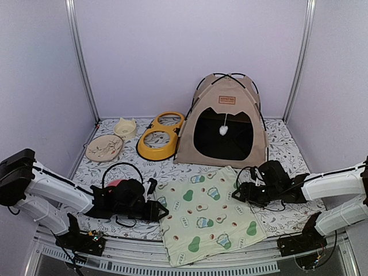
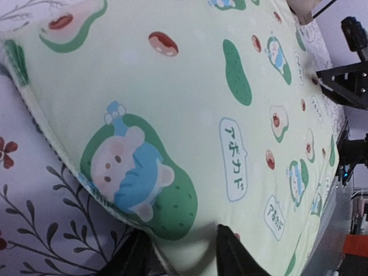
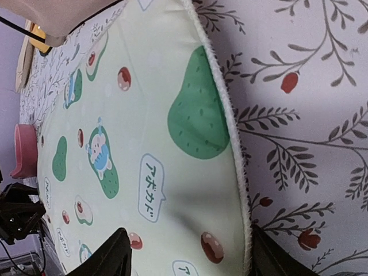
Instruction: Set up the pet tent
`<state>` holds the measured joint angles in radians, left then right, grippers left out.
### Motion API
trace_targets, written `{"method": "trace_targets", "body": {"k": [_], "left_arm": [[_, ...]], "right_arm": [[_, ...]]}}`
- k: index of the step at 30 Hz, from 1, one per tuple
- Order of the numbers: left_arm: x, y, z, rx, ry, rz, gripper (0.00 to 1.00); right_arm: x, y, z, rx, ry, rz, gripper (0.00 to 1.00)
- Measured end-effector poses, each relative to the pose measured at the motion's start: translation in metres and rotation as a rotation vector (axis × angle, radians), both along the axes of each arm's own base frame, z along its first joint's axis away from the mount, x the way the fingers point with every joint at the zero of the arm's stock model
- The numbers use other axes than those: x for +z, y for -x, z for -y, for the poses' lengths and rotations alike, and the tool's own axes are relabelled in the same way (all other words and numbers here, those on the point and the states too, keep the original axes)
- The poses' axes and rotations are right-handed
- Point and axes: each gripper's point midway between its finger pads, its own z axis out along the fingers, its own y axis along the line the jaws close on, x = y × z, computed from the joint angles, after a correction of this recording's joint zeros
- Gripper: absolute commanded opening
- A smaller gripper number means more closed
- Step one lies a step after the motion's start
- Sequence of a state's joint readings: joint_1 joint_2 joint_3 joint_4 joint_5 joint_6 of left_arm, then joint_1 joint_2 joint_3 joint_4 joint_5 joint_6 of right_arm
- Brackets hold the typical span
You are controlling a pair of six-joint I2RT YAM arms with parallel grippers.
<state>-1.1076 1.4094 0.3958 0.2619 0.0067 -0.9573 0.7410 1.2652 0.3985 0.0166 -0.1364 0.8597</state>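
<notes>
Standing upright, pet tent (image 1: 202, 115) opens nearward; left claw (image 2: 183, 250), right claw (image 3: 190, 253) apart astride mat (image 1: 207, 215)

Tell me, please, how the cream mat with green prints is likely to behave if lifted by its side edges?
The mat will probably sag in the middle: it is thin fabric, already rippled and drooping over the table's near edge. It looks light, and its piped edge should be easy to pinch.

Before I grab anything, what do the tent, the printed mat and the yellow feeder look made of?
Pet tent: matte tan fabric, stitched, with slight creases. Mat: soft printed cloth, fuzzy corded edge, seemingly thin. Yellow feeder: smooth, rigid moulded rings, probably plastic.
</notes>
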Motion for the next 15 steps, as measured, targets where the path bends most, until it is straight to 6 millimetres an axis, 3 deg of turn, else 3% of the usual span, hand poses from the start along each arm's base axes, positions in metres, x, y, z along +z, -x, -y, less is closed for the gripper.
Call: {"method": "trace_targets", "body": {"k": [5, 6, 9, 11, 15], "left_arm": [[0.014, -0.012, 0.009, -0.018, -0.026, 0.070, 0.15], [0.017, -0.013, 0.011, -0.017, -0.024, 0.077, 0.11], [0.041, -0.023, 0.022, -0.029, 0.002, 0.143, 0.05], [0.062, -0.030, 0.032, -0.039, 0.033, 0.192, 0.01], [0.095, -0.040, 0.048, -0.058, 0.084, 0.265, 0.00]], "right_arm": [[0.000, 0.009, 0.002, 0.006, 0.009, -0.028, 0.33], [0.003, 0.010, 0.002, 0.005, 0.006, -0.025, 0.23], [0.018, 0.010, 0.001, 0.003, -0.018, -0.002, 0.05], [0.031, 0.008, -0.002, 0.004, -0.047, 0.024, 0.00], [0.059, 0.006, -0.011, 0.002, -0.114, 0.075, 0.00]]}}
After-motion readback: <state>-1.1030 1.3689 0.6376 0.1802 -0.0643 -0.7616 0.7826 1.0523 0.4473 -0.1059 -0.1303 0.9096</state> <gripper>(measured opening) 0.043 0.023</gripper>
